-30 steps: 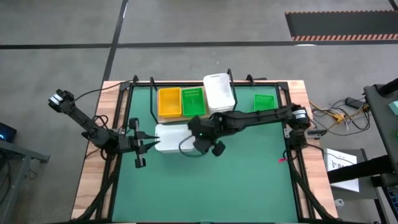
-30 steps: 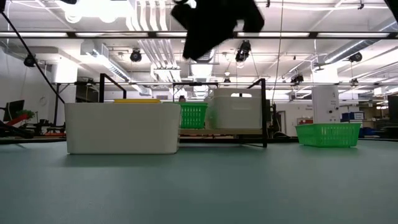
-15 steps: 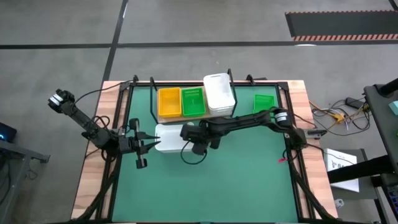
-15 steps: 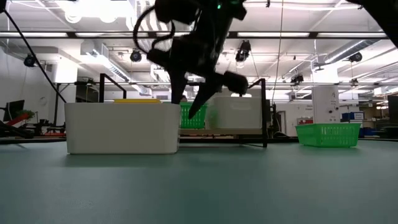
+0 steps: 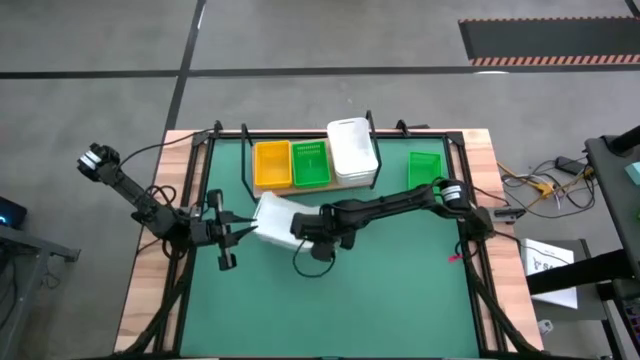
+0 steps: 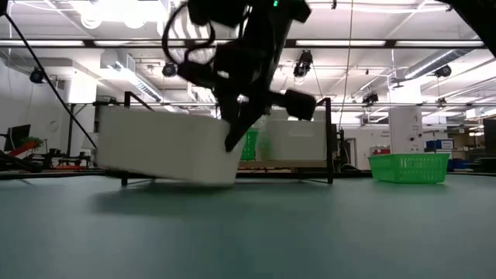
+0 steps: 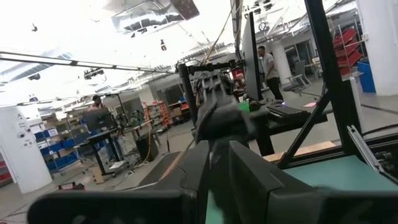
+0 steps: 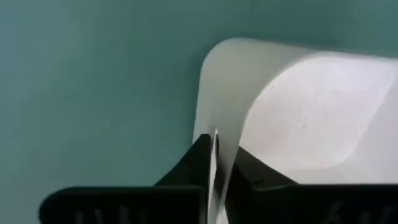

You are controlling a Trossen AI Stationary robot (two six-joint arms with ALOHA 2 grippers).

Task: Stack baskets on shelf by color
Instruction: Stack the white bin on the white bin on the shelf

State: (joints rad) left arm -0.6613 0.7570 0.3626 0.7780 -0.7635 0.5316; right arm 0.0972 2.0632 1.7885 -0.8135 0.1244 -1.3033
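A white basket (image 5: 274, 220) (image 6: 166, 146) hangs tilted just above the green mat, near the table's left middle. My right gripper (image 5: 303, 229) (image 8: 216, 163) is shut on its right end. My left gripper (image 5: 247, 228) (image 7: 219, 182) waits just off the basket's left end, its fingers a narrow gap apart. On the shelf (image 5: 300, 186) along the far edge stand a yellow basket (image 5: 272, 164), a green basket (image 5: 310, 163) and a white basket (image 5: 352, 152). Another green basket (image 5: 426, 165) (image 6: 409, 167) rests on the mat at far right. My right gripper pinches the white basket's right end wall (image 8: 214, 140), near a rounded corner (image 8: 225, 62). One finger (image 8: 249, 168) is inside the basket and the other outside. The fingers slant down from the table's right (image 6: 236, 128). The basket sits tilted, its left end higher.
The shelf's black wire frame (image 6: 329, 139) stands behind the held basket. The right arm (image 5: 400, 200) stretches across the mat's middle. Open green mat (image 5: 350, 300) lies toward the near edge. Wooden table borders (image 5: 140, 290) run down both sides.
My right gripper has come down onto the white basket's right end, and taken hold of its wall. The basket, flat on the mat before, now sits tilted and slightly turned, its left end raised.
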